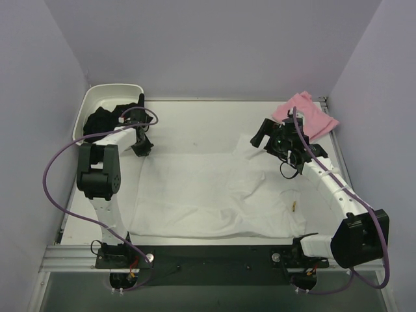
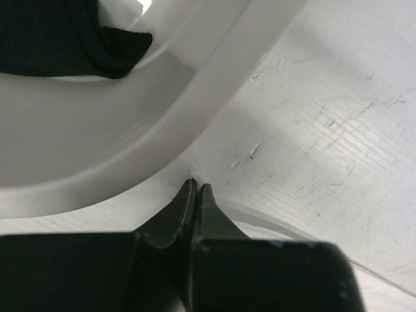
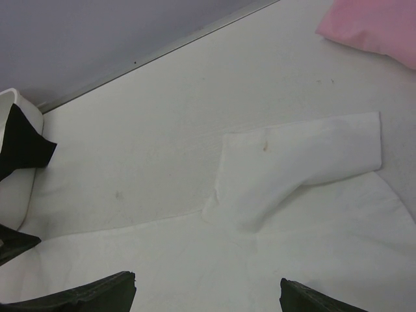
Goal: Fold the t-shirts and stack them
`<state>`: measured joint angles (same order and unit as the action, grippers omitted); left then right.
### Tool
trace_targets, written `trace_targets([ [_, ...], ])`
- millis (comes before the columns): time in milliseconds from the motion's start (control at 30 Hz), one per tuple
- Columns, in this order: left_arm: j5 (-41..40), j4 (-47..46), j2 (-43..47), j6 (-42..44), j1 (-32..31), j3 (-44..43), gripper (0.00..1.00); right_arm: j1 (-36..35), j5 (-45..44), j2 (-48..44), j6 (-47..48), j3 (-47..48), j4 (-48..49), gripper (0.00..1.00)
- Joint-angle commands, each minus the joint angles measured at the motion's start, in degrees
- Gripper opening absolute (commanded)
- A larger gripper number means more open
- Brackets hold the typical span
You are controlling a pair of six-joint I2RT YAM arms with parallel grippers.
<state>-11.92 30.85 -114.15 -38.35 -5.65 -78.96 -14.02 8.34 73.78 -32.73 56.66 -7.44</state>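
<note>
The white t-shirt [image 1: 208, 195] lies spread flat across the middle of the table, a small yellow tag [image 1: 296, 206] showing near its right side. My left gripper [image 1: 142, 148] is down at the shirt's far left corner, beside the tub. In the left wrist view its jaws [image 2: 197, 186] are shut, with the white fabric edge [image 2: 266, 229] pinched at the tips. My right gripper [image 1: 270, 140] hovers open over the shirt's right sleeve [image 3: 305, 156], nothing between its fingers [image 3: 97, 292]. The pink t-shirt [image 1: 305, 114] lies folded at the back right corner, also visible in the right wrist view [image 3: 377, 26].
A white plastic tub [image 1: 91, 104] stands at the back left with black cloth [image 1: 107, 120] inside; its rim [image 2: 195, 97] is right beside my left fingertips. Purple walls close off the back and sides. The black base rail [image 1: 208, 257] runs along the near edge.
</note>
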Motion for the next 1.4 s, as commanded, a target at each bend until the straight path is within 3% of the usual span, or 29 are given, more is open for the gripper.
trace_targets([
  [0,-0.8,2.2,0.2,-0.1,-0.8,1.3,0.0,-0.4,-2.9,0.6,0.5,0.0,0.0,0.93],
  [133,-1.2,2.5,2.4,-0.3,-1.5,1.8,0.0,0.9,-8.1,3.0,0.0,0.1,-2.1,0.93],
  [433,-0.3,2.7,7.4,-0.6,-1.3,4.1,0.0,13.0,-3.0,13.2,-5.0,2.7,-0.1,0.92],
  [833,1.7,2.0,10.7,-1.8,-1.4,5.3,0.0,16.3,-5.3,24.5,-4.4,7.2,5.4,0.87],
  [1367,1.5,2.2,13.8,-1.2,-1.0,5.7,0.0,19.5,-1.7,37.2,-7.1,17.1,6.7,0.77],
])
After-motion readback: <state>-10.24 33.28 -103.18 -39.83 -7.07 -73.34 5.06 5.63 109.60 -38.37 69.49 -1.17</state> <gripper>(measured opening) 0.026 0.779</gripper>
